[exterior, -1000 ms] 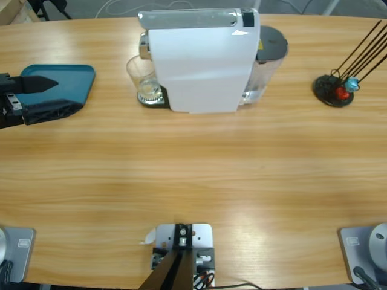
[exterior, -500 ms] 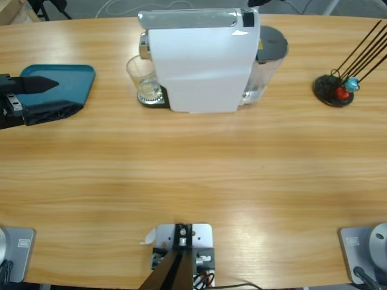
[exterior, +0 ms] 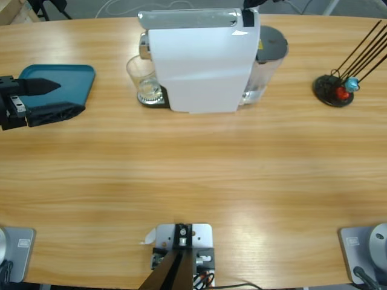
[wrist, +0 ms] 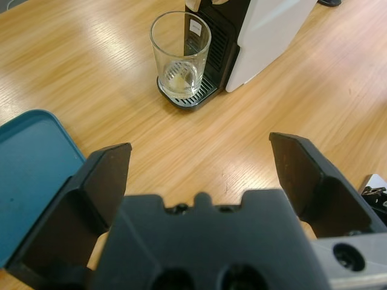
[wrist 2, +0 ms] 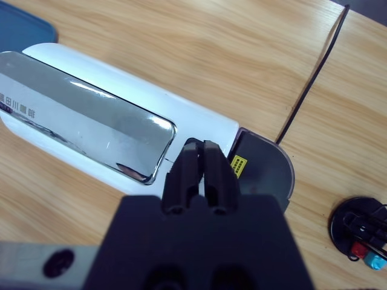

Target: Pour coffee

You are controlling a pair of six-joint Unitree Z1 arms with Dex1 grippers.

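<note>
Counter (exterior: 193, 175) of pale wood fills the high view. At upper centre stands a white coffee machine (exterior: 199, 60) with a silver lid. A clear glass tumbler (exterior: 143, 77) sits on its drip tray, just left of the white body. At the left edge the left end effector (exterior: 42, 96) lies beside a teal tray (exterior: 81, 81), its jaws spread and empty. At far right stands a black holder with thin rods (exterior: 334, 89).

The left wrist view looks between the left end effector's (wrist: 199, 169) wide-spread jaws toward the tumbler (wrist: 180, 57) at top centre. The tumbler is empty, with no coffee in it.

The right wrist view looks down on the machine's lid (wrist 2: 84, 133). The right end effector (wrist 2: 199, 158) has its jaws pressed together, their tips over the lid's end near the dark water tank (wrist 2: 263, 172).

Judged from this, the step is pressing the brew control: push straight down, gently, with the closed tips, while the left arm waits clear of the glass.
</note>
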